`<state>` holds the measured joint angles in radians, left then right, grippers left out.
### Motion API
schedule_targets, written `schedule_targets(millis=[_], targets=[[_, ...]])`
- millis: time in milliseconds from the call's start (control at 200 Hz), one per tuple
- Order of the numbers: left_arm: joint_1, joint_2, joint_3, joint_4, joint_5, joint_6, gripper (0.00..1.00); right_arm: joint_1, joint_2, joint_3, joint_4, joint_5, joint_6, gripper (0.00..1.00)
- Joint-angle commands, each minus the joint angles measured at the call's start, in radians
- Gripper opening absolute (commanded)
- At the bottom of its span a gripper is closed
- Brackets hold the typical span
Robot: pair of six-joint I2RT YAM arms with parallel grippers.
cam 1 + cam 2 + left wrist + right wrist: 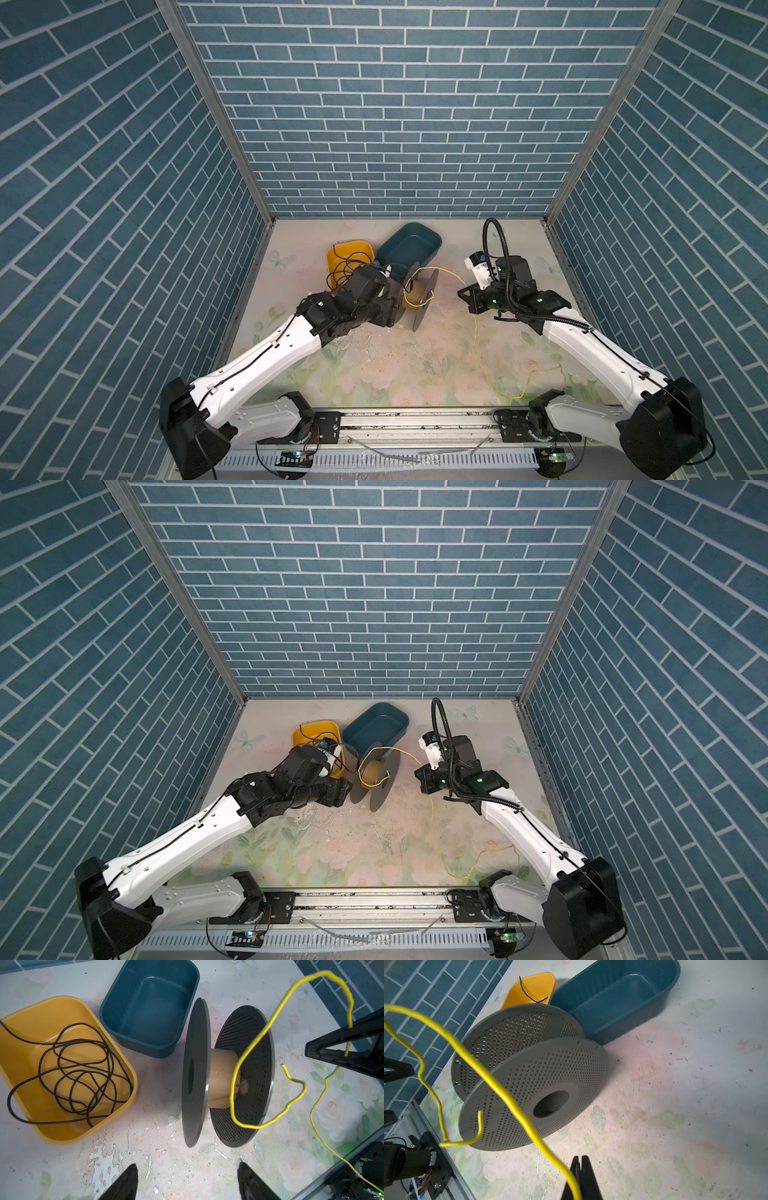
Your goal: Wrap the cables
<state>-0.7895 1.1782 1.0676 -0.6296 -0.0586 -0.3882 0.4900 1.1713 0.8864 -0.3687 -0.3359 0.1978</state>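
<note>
left gripper [187,1165] fingers wide apart, holding nothing, near spool [197,1043] -- right gripper [580,1159] pinched tight on yellow cable [232,1093], free end hanging in a curve over spool, rest trailing over table [374,365]

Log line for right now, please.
left pincer open, empty | right pincer shut on yellow cable | cable end hanging over spool

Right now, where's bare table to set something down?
Bare: near middle of the table, between left arm and yellow cable; also the far right corner. Crowded: yellow bin, blue bin and spool bunched together at the back.
</note>
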Motion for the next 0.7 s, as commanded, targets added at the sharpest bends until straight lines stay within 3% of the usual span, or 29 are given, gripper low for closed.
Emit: schedule_targets(millis=[0,330,695], targets=[[0.006,0.03,0.026,0.075,0.017,0.013,0.75,0.006,0.005,0.062,-0.071,0.053,-0.055,0.0],[0.005,0.157,0.091,0.18,0.05,0.02,0.68,0.018,0.051,0.089,-0.071,0.124,-0.055,0.0],[0.028,0.245,0.1,0.228,0.016,0.028,0.48,0.067,0.1,0.143,-0.121,0.217,-0.053,0.0]])
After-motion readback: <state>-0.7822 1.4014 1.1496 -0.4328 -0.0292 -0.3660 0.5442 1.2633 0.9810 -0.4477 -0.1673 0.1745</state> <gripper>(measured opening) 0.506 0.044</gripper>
